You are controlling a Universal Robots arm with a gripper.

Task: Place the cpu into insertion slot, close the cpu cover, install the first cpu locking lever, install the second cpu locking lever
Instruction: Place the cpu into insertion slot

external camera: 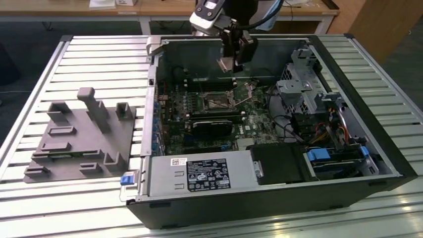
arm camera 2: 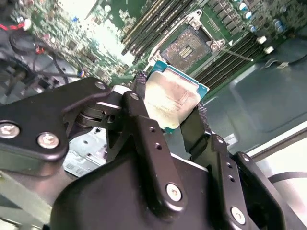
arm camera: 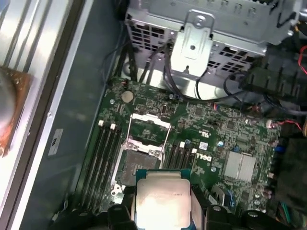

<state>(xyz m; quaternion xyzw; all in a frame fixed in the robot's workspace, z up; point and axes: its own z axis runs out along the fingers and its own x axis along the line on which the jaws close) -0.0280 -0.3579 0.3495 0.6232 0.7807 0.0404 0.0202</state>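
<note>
Cpu (arm camera 2: pixel 178 93) is hanging pinched by its edges between the gripper's (arm camera 2: pixel 171 99) black fingers, above the open socket (arm camera 2: pixel 191 47). Coming down tilted or off-centre, it is probably risking bent socket contacts, or a knock against the raised cpu cover (arm camera: pixel 147 128) beyond. Its pale silvery top is catching glare over a teal-edged base.

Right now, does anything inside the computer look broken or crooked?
Nothing looks broken or spilled. The cpu sits pinched between the fingers, up over the motherboard. The socket is bare and its cpu cover stands flipped open, which fits a chip not yet put in.
</note>
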